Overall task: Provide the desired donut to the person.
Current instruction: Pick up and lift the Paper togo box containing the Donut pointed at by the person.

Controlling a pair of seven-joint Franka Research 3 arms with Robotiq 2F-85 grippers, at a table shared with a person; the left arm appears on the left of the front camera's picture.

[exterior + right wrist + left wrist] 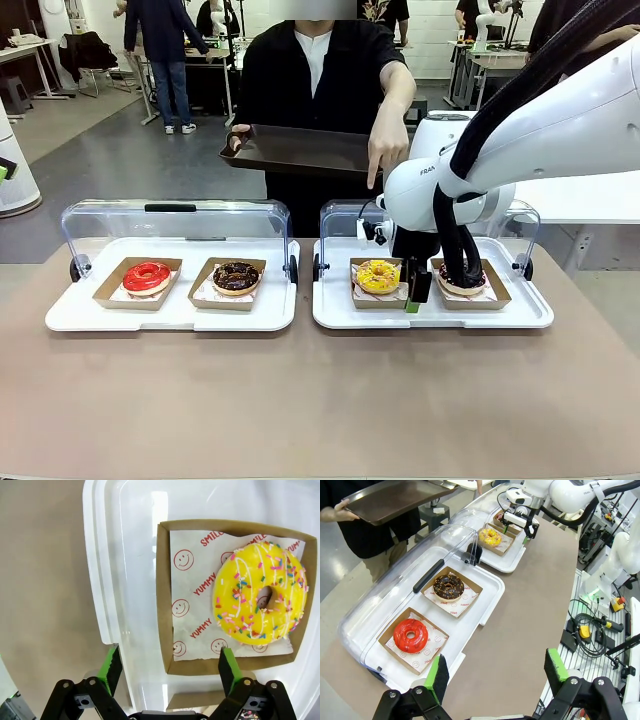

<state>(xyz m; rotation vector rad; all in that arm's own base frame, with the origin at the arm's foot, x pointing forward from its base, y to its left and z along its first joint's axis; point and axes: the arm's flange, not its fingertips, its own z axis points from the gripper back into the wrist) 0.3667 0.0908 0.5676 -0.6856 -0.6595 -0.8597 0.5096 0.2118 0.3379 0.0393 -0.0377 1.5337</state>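
Note:
The person (315, 75) stands at the far side, holds a brown tray (300, 152) in one hand and points a finger (373, 178) down at the yellow sprinkled donut (378, 275) (260, 594) (490, 536). That donut lies in a cardboard box (165, 600) on the right white tray (335, 312). My right gripper (413, 288) (169, 669) (520, 524) hangs open just over the box's edge, with nothing between its fingers. My left gripper (496, 672) is open and empty, high above the table, off the left tray's near corner.
The left white tray (70, 318) holds a red donut (147, 276) (411, 635) and a chocolate donut (236, 276) (448, 586) in boxes. A dark donut (462, 283) sits beside the yellow one, partly behind my arm's cables. Both clear lids (110, 220) stand raised at the back.

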